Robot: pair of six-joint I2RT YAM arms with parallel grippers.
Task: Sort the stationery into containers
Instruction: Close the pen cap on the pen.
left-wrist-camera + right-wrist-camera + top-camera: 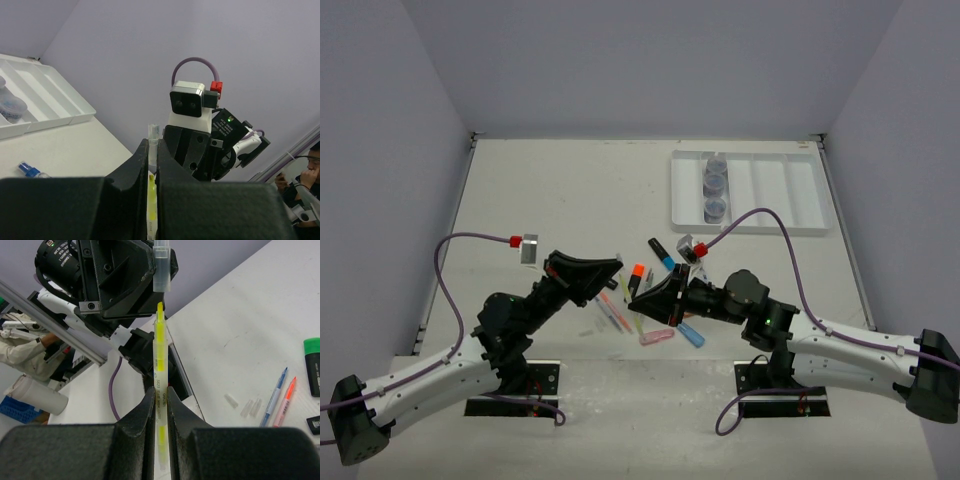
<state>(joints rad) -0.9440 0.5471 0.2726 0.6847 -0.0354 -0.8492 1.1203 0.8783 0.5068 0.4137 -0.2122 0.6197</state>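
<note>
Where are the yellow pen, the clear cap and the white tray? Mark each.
yellow pen (159,365): right wrist view, mid-barrel.
clear cap (162,270): right wrist view, cap's middle.
white tray (798,190): top external view, bare right compartment.

Plain lavender walls (650,60) enclose an off-white table (560,190) on three sides under even light.

**Setting.** A white table (570,190) is enclosed on three sides by pale lilac walls (640,60). In the left wrist view, a person (310,174) with a hand raised to the face is seen at the lower right edge. In the right wrist view, a white cylinder (35,392) and a blue crate (11,407) are seen at the left edge.
</note>
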